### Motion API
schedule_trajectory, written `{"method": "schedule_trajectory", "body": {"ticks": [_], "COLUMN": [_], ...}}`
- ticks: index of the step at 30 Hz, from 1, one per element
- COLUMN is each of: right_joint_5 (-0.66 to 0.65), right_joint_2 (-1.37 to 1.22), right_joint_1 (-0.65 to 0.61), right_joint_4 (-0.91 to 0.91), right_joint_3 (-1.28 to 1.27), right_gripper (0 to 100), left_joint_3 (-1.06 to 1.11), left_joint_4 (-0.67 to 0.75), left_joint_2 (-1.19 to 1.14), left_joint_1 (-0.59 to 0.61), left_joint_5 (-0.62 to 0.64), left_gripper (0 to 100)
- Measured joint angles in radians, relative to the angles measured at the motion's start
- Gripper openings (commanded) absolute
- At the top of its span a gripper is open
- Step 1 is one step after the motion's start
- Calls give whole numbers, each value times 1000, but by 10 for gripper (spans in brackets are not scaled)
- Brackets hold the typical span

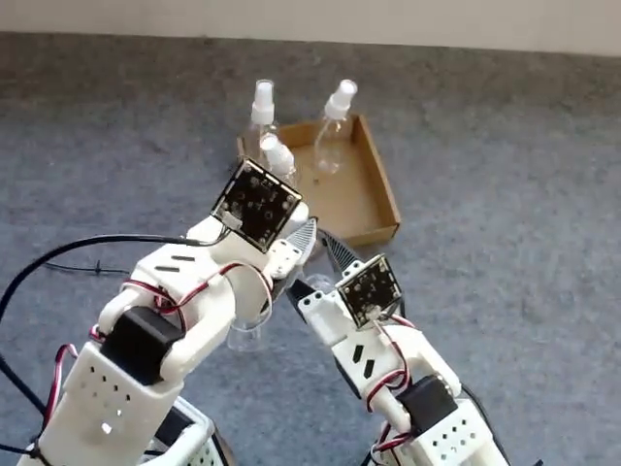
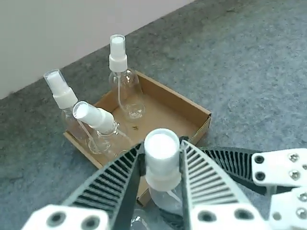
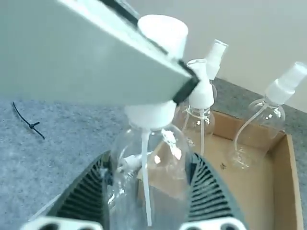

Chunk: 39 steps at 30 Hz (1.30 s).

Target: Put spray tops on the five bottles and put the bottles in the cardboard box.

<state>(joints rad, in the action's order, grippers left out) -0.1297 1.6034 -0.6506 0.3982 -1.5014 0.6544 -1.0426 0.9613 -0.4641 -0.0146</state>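
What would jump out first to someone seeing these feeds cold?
The eye goes first to the clear bottle, held between both arms just in front of the cardboard box. The right claw grips its body while the left claw pinches the white spray top on its neck. Beyond it, three bottles with tops fitted stand in the box.

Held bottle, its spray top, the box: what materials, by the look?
By look: held bottle clear glossy plastic or glass, dip tube shows through; spray top opaque white plastic probably, smooth; cardboard box brown matte cardboard, thin folded walls.
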Motion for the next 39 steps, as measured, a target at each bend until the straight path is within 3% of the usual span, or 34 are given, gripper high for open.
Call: {"method": "schedule_trajectory", "body": {"ticks": [6,19,24,28,39], "right_joint_5": [0,2,2,2,0], "right_joint_2": [0,9,9,9,8], "right_joint_1": [0,3,3,3,2], "right_joint_4": [0,-3,-3,-3,-2], "right_joint_3": [-5,-2,-2,-2,-3], "right_gripper": [4,4,4,4,4], "left_joint_3": [5,-198,-275,-267,-160], "left_joint_4": [0,-14,-80,-81,-77], "left_joint_2": [0,-15,-15,-15,0], "left_joint_1": [2,5,86,170,163], "left_joint_5": [-12,-15,-15,-15,-58], "left_gripper": [223,213,213,213,213]}}
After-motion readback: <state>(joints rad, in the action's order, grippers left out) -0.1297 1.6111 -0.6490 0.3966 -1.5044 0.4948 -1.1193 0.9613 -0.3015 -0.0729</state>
